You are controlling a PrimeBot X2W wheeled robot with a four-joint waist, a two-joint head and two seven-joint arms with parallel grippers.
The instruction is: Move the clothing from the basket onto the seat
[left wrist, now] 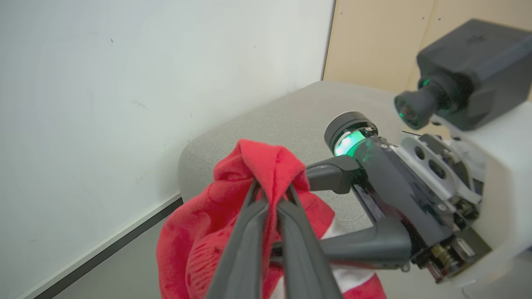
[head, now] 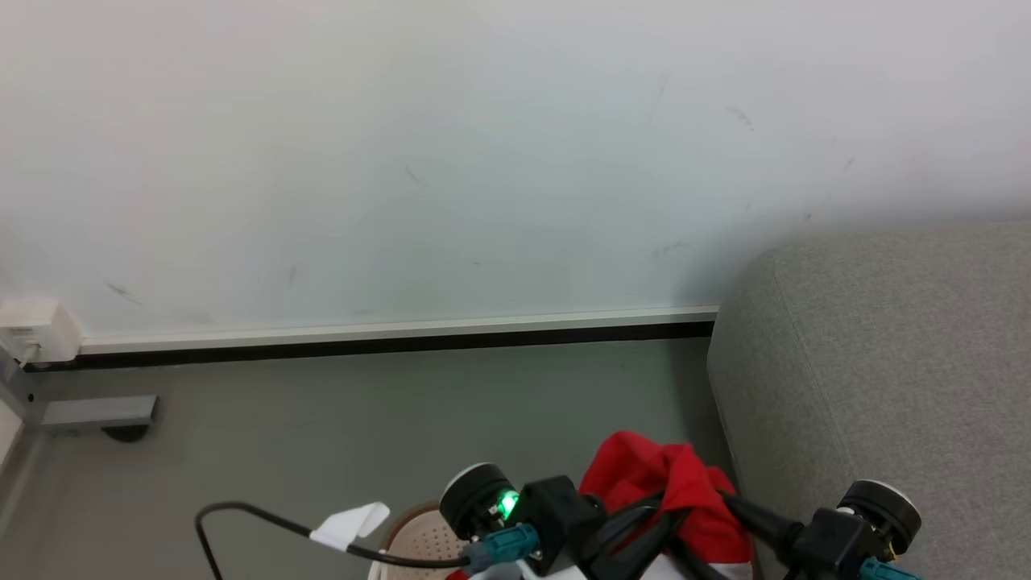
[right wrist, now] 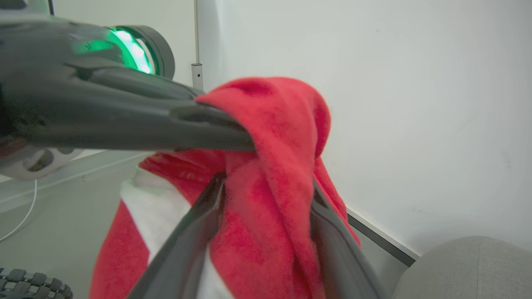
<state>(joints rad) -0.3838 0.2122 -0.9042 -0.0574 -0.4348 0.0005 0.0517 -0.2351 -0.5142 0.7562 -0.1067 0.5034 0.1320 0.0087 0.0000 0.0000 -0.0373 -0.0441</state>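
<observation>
Pinching a peak of the red garment [left wrist: 195, 245] at its tips, the left gripper [left wrist: 272, 189] is closed tight on the cloth and carries its hanging weight. The right gripper [right wrist: 266, 182] stands with jaws wide, one finger on each side of the same drooping fold; whether they press it cannot be told. In the head view the garment hangs at 6 o'clock, lifted above the laundry basket [head: 420, 549], whose perforated wall and brown rim show at about 7 o'clock. The grey sofa [head: 886, 362] occupies 3 to 5 o'clock, just beside the garment. Judgement: the lift out of the basket is done and the carry is in hand. The next move calls for closing the right gripper, opening the left and swinging the right arm alone toward 3 o'clock, over the sofa cushion, then letting go. Count: one red bundle with a white panel, possibly more than one piece; one basket; one sofa; two grippers.
</observation>
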